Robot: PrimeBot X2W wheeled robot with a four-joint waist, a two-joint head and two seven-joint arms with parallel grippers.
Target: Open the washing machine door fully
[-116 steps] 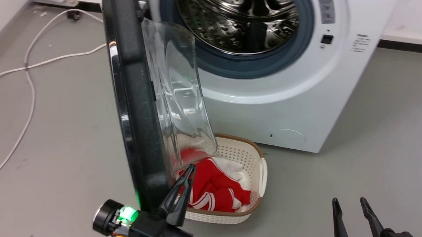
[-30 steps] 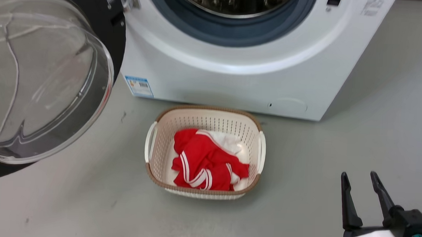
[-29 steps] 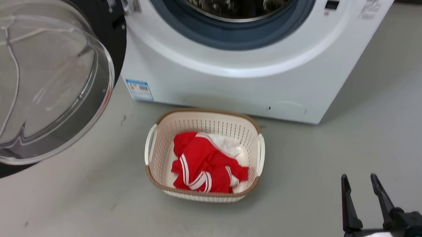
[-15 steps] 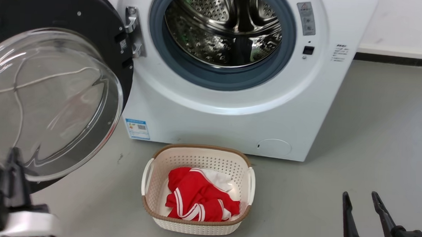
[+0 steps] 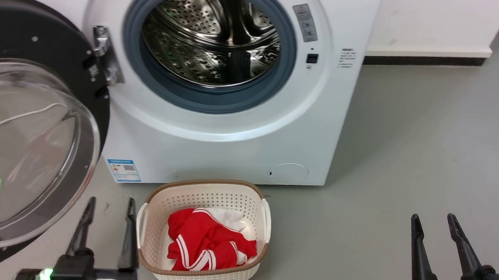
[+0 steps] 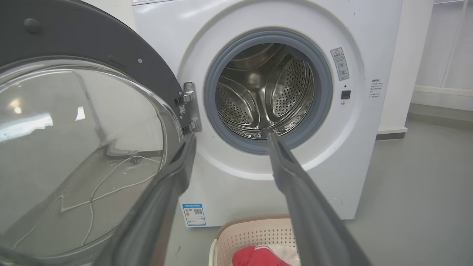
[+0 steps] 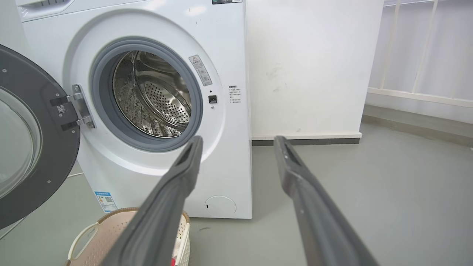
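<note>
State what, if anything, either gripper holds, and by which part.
Nothing: the left gripper and right gripper are both open and empty, clear of the washing machine door.

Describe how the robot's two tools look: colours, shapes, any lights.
The left tool and right tool match. Each has two long, slim fingers, black in the head view and dark grey up close, tapering to narrow tips. They rise from a black, blocky base. A small green light glows on the left base.
</note>
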